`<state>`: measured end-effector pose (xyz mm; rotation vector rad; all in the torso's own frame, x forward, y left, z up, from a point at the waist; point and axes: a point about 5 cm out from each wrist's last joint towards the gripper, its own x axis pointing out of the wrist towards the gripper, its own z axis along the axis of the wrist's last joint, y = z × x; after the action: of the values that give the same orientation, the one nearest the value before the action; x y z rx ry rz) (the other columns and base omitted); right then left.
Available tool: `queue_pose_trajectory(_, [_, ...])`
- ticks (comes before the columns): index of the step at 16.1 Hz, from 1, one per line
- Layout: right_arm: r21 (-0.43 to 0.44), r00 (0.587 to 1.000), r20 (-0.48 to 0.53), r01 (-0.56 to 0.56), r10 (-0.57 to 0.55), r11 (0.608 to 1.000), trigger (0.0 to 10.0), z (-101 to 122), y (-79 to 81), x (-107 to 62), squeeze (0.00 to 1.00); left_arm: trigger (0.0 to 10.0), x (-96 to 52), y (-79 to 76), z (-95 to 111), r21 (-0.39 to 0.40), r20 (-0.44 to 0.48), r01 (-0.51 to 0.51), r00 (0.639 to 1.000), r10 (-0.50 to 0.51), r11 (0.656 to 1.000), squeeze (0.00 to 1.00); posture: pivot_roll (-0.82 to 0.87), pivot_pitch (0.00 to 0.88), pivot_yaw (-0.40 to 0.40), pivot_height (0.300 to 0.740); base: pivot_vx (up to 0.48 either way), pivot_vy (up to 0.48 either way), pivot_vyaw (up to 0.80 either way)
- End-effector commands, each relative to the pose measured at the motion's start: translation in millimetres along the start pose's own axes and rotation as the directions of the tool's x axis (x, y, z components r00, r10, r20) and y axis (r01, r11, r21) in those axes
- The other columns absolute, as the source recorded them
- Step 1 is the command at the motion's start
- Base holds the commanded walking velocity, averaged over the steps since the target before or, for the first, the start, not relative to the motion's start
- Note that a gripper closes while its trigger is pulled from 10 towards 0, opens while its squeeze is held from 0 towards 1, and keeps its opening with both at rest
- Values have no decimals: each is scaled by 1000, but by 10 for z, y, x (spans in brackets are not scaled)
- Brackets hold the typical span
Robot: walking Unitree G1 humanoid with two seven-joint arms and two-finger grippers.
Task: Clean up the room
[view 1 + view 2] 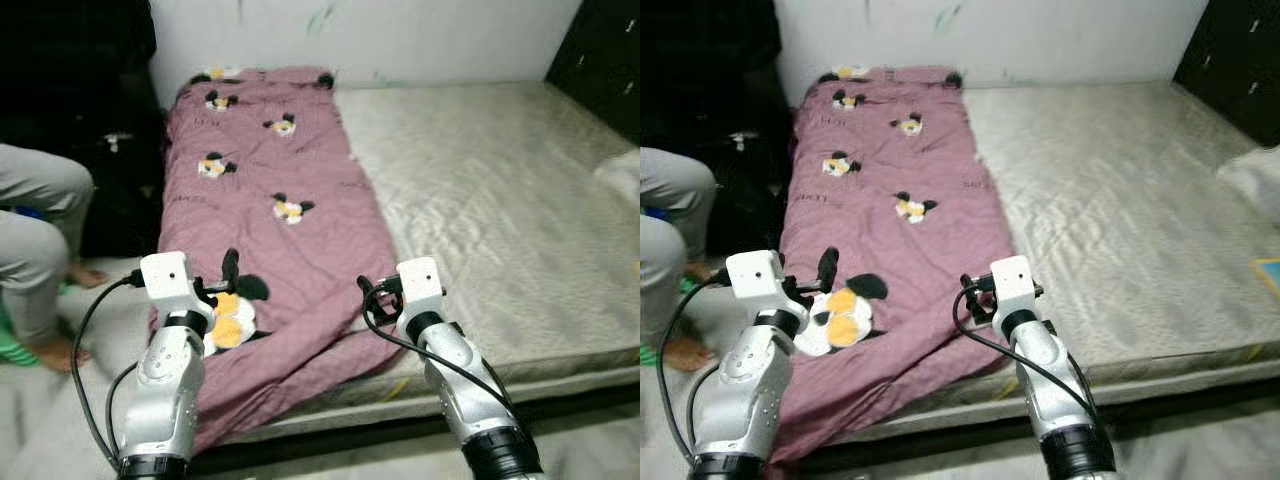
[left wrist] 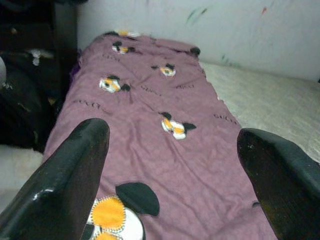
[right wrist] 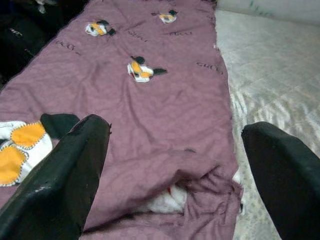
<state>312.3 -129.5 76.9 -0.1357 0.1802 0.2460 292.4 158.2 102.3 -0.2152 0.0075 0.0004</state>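
A mauve blanket (image 1: 270,200) with black, white and orange animal patches lies folded lengthwise along the left side of a bare mattress (image 1: 490,200). Its near end is rumpled and droops over the bed's front edge. My left gripper (image 2: 172,160) is open, hovering above the blanket's near left part, close to a large orange and white patch (image 1: 232,320). My right gripper (image 3: 175,160) is open too, poised over the rumpled near right edge of the blanket (image 3: 200,190), where a bit of white lining shows. Neither holds anything.
A person sits at the left, with grey trouser legs (image 1: 35,230) and bare feet (image 1: 60,352) on the floor. Dark bags (image 1: 110,160) are piled against the wall beside the bed. A black cabinet (image 1: 605,60) stands at the far right, and a pale pillow (image 1: 625,175) lies on the mattress.
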Motion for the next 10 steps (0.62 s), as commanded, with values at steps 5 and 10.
queue_pose_trajectory(5, [11,1000,-8,4,-4,1000,10000,-8,-23,2,0,10000,-6,16,22,16,9,-10,1000,10,1000,0,-6,58,2,740,0,0,0])
queue_pose_trajectory(10, [-13,1000,18,-5,6,1000,10000,25,-20,7,0,10000,-16,-13,32,5,15,30,999,-30,1000,0,-4,59,3,740,0,0,139])
